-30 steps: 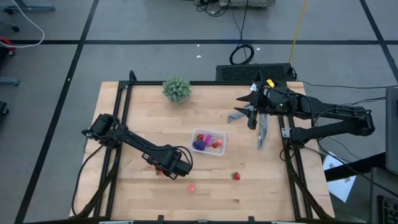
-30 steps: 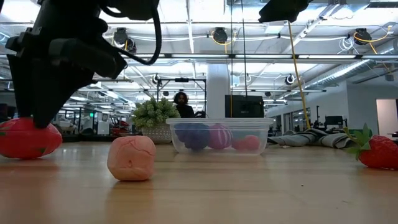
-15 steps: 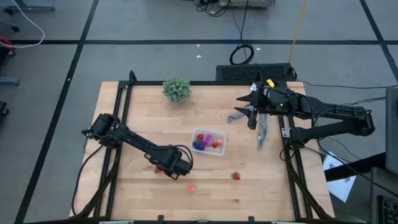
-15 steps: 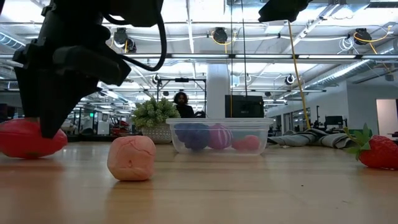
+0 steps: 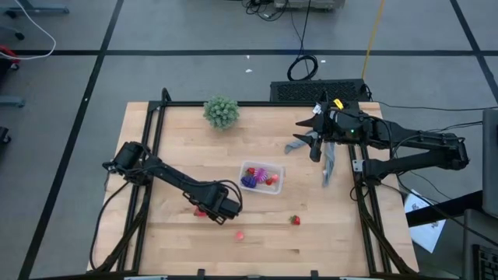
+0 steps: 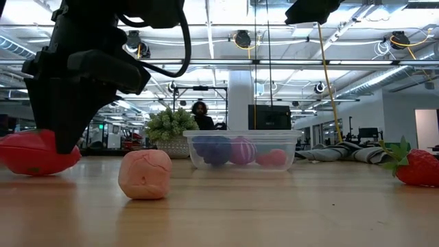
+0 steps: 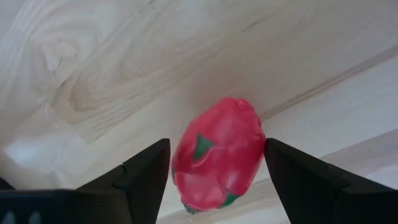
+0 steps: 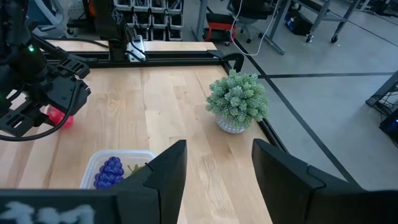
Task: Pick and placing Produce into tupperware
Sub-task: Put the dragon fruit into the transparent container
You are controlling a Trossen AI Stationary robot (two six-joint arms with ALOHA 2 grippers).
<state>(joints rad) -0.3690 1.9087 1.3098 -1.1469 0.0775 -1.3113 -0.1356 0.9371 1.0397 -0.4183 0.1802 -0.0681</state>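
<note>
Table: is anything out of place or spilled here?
Nothing is spilled or damaged. Three pieces lie outside the tupperware: a red fruit between the left gripper's open fingers, a pink piece and a strawberry on the wood. A grey cloth lies crumpled under the right gripper.

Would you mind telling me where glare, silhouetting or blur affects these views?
Low view: bright ceiling lights backlight the left claw, leaving it a dark silhouette; the nearby pink fruit looks soft. Left wrist view: a pale sheen washes the table beside the red fruit. High view: evenly lit.

Fruit-filled clear tupperware [image 5: 262, 179], strawberries [image 5: 295, 220] outside
</note>
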